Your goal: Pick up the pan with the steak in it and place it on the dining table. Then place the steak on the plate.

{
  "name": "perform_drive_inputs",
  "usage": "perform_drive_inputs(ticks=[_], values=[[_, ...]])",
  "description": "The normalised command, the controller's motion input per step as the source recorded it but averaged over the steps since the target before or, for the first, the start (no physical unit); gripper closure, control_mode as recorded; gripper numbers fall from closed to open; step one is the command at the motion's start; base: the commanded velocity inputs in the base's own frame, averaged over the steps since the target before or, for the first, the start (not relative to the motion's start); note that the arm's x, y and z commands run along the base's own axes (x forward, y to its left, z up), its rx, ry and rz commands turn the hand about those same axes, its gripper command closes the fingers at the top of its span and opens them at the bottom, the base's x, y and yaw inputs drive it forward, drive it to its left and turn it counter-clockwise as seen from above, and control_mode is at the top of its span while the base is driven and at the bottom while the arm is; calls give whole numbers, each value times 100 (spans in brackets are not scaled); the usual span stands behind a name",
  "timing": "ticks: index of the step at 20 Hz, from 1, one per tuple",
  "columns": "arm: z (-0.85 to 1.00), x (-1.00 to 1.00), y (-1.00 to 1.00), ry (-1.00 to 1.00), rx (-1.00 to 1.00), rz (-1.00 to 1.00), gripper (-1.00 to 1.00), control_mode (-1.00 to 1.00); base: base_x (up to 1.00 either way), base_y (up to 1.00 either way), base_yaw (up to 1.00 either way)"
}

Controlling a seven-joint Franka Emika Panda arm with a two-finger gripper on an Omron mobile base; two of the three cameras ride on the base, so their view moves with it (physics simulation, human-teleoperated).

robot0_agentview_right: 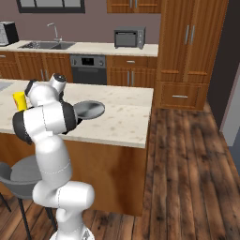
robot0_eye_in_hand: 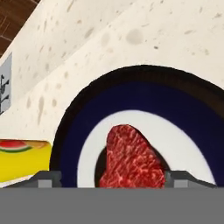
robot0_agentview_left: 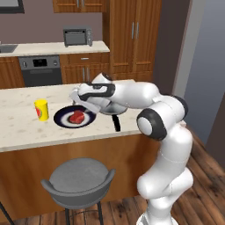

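Note:
The red steak (robot0_agentview_left: 77,116) lies in the middle of the dark-rimmed plate (robot0_agentview_left: 61,118) on the dining table (robot0_agentview_left: 17,129). My gripper (robot0_agentview_left: 84,107) hangs just above the plate's right side. In the hand view its two fingertips (robot0_eye_in_hand: 49,178) stand wide apart on either side of the steak (robot0_eye_in_hand: 129,157), which rests on the plate (robot0_eye_in_hand: 144,87); the gripper (robot0_eye_in_hand: 114,180) is open. The grey pan (robot0_agentview_left: 110,108) sits empty on the table right of the plate, partly behind my arm, its black handle (robot0_agentview_left: 116,123) pointing to the front edge. In the right base view the pan (robot0_agentview_right: 89,110) is beside my arm.
A yellow can (robot0_agentview_left: 41,109) stands left of the plate, close to its rim, and appears as a yellow can (robot0_eye_in_hand: 22,159) in the hand view. A grey stool (robot0_agentview_left: 79,178) stands under the table's front edge. Oven, microwave and cabinets line the back wall.

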Motion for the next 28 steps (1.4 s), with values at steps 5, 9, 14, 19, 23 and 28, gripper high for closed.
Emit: perform_drive_inputs(ticks=[5, 9, 14, 19, 23, 28], values=[[41, 0, -36, 11, 1, -20, -100, -100, 0, 0, 0], [39, -4, -42, 17, 0, -24, -100, -100, 0, 0, 0], [33, -20, -45, 9, 1, -22, -100, -100, 0, 0, 0], [39, -36, -45, 0, 4, -16, -100, -100, 0, 0, 0], [33, -41, -56, 0, 10, -11, -100, -100, 0, 0, 0], [33, -42, -34, -11, 8, -5, -100, -100, 0, 0, 0]])
